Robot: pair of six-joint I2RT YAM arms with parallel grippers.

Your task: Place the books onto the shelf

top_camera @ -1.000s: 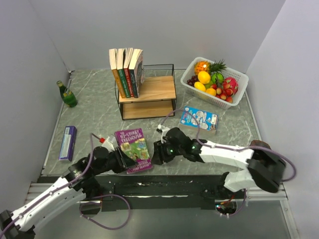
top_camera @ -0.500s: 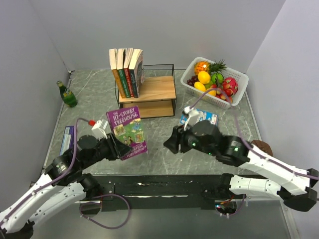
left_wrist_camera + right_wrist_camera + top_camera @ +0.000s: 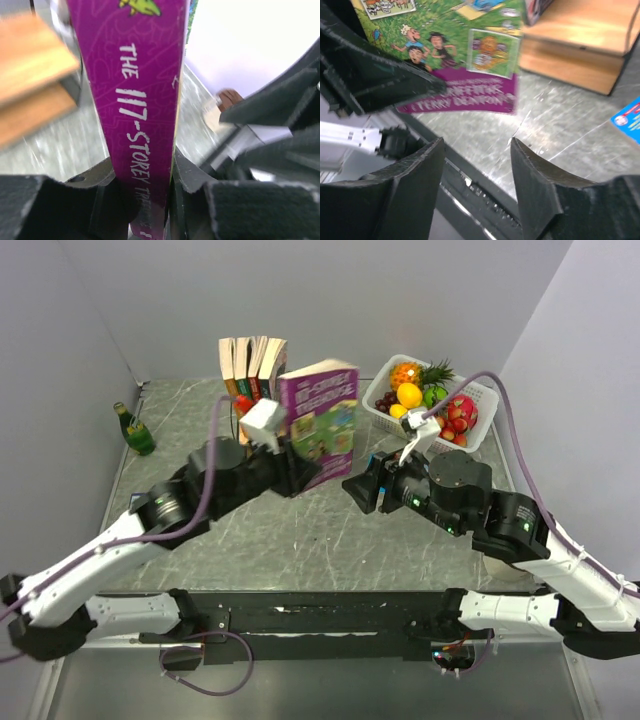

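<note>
- The left tool [image 3: 297,472] is gripping the purple book [image 3: 322,418] near the bottom of its spine. In the left wrist view, its fingers [image 3: 192,177] are pressing against both faces of the book.
- The purple book is standing upright in the air, well clear of the bench [image 3: 300,540]. Its front cover is facing the near edge and its title is at the top.
- The purple book is hanging directly in front of the shelf [image 3: 580,25] and is hiding most of it from the top camera. Whether the book is touching the shelf cannot be told.
- The right tool [image 3: 360,490] is standing open. Its two fingers [image 3: 415,185] are spreading apart with nothing between them.
- The right tool is hovering above the bench, just beside the lower right corner of the purple book. It is pointing toward that corner without touching it.
- The shelf is sitting on the bench toward the far wall. In the right wrist view, its two light wooden boards are showing one above the other.
- The standing books [image 3: 252,365] are resting upright on the top board at the left end of the shelf, pressing side by side.
- The fruit basket [image 3: 470,400] is sitting on the bench to the right of the shelf, and it is holding assorted fruit.
- The green bottle [image 3: 135,430] is standing at the far left of the bench, near the wall.
</note>
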